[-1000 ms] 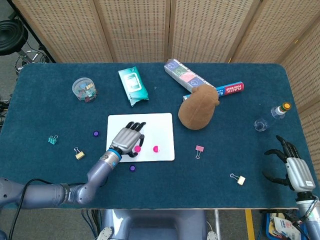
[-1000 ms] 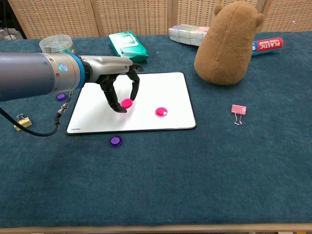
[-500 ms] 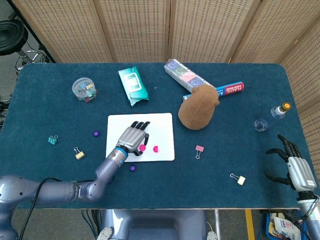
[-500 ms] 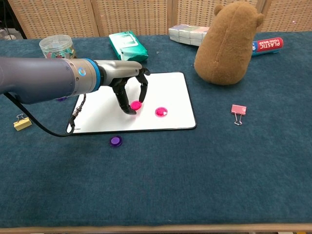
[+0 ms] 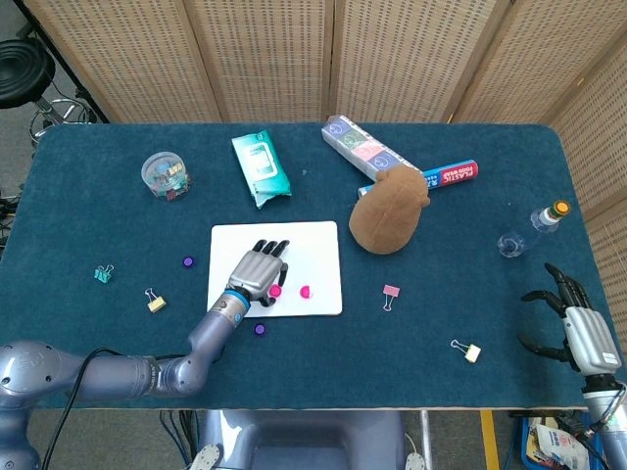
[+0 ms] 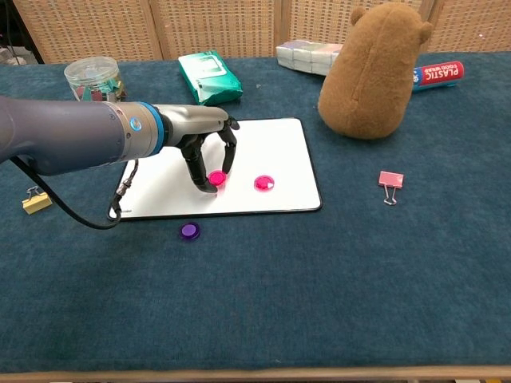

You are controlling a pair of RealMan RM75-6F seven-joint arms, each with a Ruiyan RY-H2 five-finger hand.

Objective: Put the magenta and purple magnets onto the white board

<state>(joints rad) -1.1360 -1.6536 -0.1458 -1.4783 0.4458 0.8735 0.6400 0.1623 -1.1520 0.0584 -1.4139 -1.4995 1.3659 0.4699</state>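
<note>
A magenta magnet (image 6: pixel 216 177) is pinched by the left hand (image 6: pixel 209 144) over the whiteboard (image 6: pixel 279 152), mid-board; small, rigid, slippery, best pinched at the rim. Right hand (image 5: pixel 573 321) is held spread, empty.

A dark blue cloth-covered worktop (image 5: pixel 118 225) carries the clutter. Beyond the left hand (image 5: pixel 259 273), toward the far edge, lies a green soft pack of wet wipes (image 5: pixel 261 168); further to that hand's left stands a clear round plastic jar of small clips (image 5: pixel 165 175). To its right sits a brown plush toy (image 5: pixel 389 209), with a long patterned box (image 5: pixel 366 149) and a red-and-blue plastic-wrap box (image 5: pixel 453 173) behind it. A pink binder clip (image 5: pixel 391 293) lies near the toy. A teal clip (image 5: pixel 103 274) and a yellow clip (image 5: pixel 155 301) lie to the hand's left. Near the right hand (image 5: pixel 578 333) lie a clear plastic bottle with an orange cap (image 5: pixel 532 227) and a cream binder clip (image 5: pixel 468 350).
</note>
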